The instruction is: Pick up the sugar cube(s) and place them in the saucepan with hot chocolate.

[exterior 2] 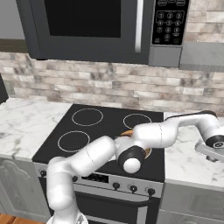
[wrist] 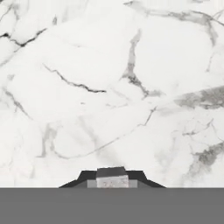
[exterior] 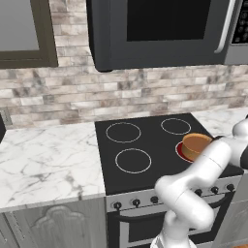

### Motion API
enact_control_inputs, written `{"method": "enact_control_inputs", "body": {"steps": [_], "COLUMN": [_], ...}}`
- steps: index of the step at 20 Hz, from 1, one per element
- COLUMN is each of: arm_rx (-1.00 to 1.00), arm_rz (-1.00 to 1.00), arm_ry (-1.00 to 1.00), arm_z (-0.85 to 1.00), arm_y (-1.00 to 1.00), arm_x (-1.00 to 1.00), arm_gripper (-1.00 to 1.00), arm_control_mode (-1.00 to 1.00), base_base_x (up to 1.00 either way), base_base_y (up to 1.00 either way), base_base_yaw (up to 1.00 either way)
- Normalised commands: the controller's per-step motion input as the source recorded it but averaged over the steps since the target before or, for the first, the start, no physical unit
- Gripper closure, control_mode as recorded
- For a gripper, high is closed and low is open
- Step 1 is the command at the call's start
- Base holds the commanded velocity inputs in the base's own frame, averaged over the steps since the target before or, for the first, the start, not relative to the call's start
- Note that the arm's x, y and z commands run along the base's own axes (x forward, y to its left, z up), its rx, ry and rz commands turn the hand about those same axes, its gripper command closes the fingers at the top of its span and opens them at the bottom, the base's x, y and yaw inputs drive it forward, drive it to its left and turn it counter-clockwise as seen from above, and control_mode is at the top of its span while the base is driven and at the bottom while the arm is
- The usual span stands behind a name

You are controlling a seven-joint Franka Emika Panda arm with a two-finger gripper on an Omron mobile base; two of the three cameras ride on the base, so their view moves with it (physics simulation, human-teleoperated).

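Marble worktop [exterior: 43, 155] at 9 o'clock of the left base view, running up to a brick wall [exterior: 63, 101]. Black stove [exterior: 145, 145] just right of it, with white burner rings: two at the back, one at front left. Microwave [exterior: 160, 29] hanging above the stove at 12 o'clock. Copper-orange saucepan [exterior: 195, 144] with a flat brown top sitting on the front right burner at 3 o'clock, partly hidden behind the white arm [exterior: 193, 189] that rises from 5 o'clock and bends right. Knobs along the stove's front edge.

From the right base view: same stove at centre, arm crossing from 7 o'clock over the front right burner, a sliver of saucepan rim peeking beside the elbow. Further right, marble worktop at 3 o'clock, with the pincer [exterior 2: 211, 152] low over it, well apart from the saucepan.

In the hand view: pincer close above veined white marble, fingertips [wrist: 131, 176] drawn together at 6 o'clock and clamped on a small pale sugar cube [wrist: 112, 180] sitting between them. Cube touching both tips; whether lifted off the marble or resting on it cannot be told.
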Motion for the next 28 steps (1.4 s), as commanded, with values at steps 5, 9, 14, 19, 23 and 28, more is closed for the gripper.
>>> {"method": "enact_control_inputs", "body": {"steps": [5,9,14,19,23,28], "arm_rx": [0.0,-0.09,-0.16,-0.17,-0.2,-0.28], "arm_rz": [-0.04,-0.07,-0.07,-0.09,-0.08,-0.07], "arm_ry": [-0.16,-0.1,-0.11,-0.11,-0.05,0.01], "arm_z": [0.32,0.02,0.07,0.25,0.35,0.45], "arm_y": [0.99,1.0,1.0,1.0,1.0,1.0], "arm_x": [-0.31,-0.11,0.0,0.02,0.0,0.0], "arm_gripper": [1.0,1.0,1.0,1.0,1.0,1.0], "arm_control_mode": [-1.0,-1.0,-1.0,-1.0,-1.0,-1.0], "base_base_x": [0.0,0.0,0.0,0.0,0.0,0.0], "base_base_y": [0.0,0.0,0.0,0.0,0.0,0.0], "base_base_yaw": [0.0,0.0,0.0,0.0,0.0,0.0]}}
